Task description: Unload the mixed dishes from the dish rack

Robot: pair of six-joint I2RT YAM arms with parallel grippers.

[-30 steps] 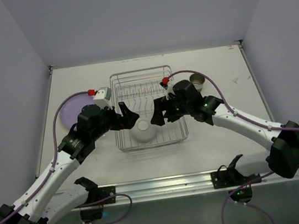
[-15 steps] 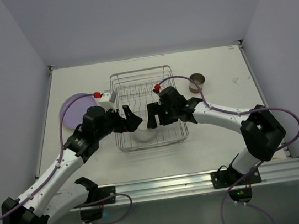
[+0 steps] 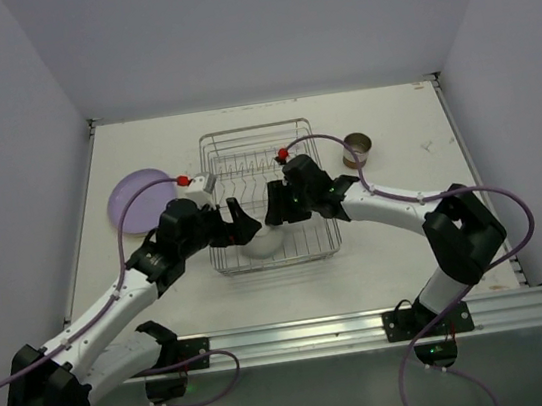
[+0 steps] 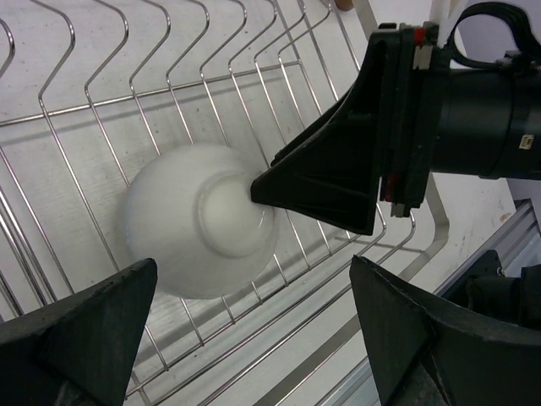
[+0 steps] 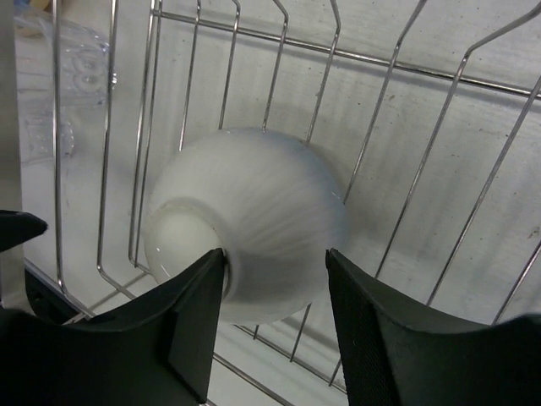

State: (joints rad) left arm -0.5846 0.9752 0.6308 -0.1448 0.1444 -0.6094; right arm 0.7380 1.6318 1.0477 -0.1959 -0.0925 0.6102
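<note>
The inverted round white bowl (image 5: pixel 254 203) lies at the near side of the rectangular silver wire dish rack (image 3: pixel 253 130). The right gripper (image 5: pixel 275 266) straddles its raised foot; whether the jaws clamp it cannot be told. The left gripper (image 4: pixel 254 283) hovers beside it, fully released. Risk: the smooth curved wall may slip from the pads, or the rim may catch on the rack during lifting.
</note>
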